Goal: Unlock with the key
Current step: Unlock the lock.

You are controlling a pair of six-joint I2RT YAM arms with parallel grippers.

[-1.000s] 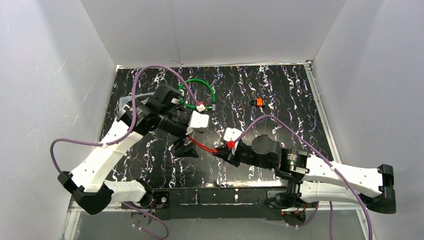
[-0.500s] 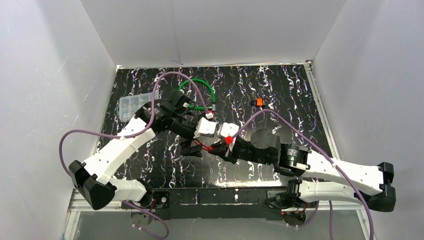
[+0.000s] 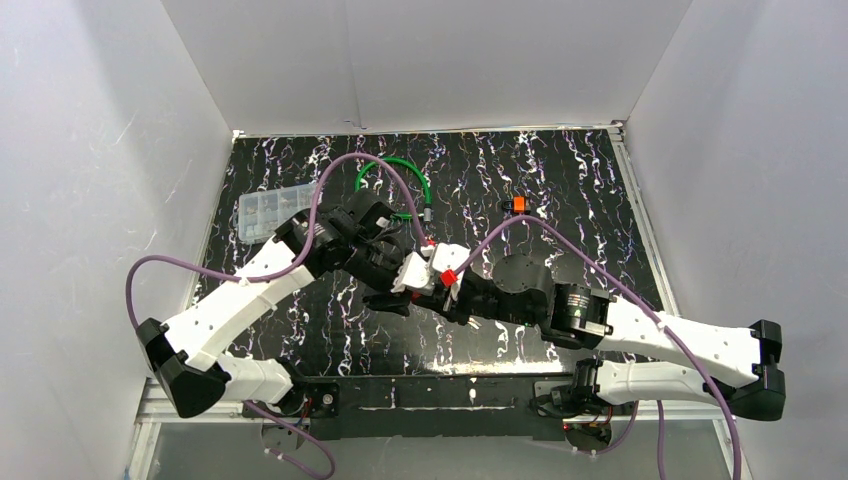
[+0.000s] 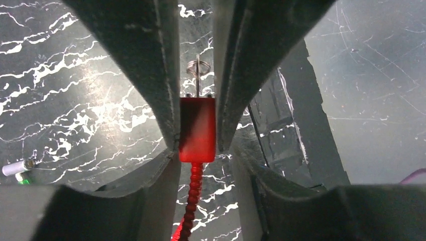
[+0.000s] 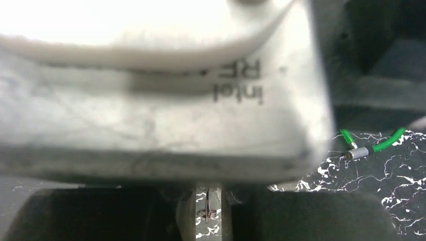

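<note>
Near the tabletop's [image 3: 600,200] middle the two grippers meet: the right gripper is clamped on the red lock [image 4: 197,129], its key ring [image 4: 197,68] poking out between the fingers, while the left gripper, still open, is at the lock's cable end.

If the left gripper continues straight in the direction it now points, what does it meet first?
Probably the right gripper. From above, the left gripper points right at it, nearly touching. The right gripper's fingers already close around the red lock body, a small key ring just beyond. Depth is unclear.
</note>
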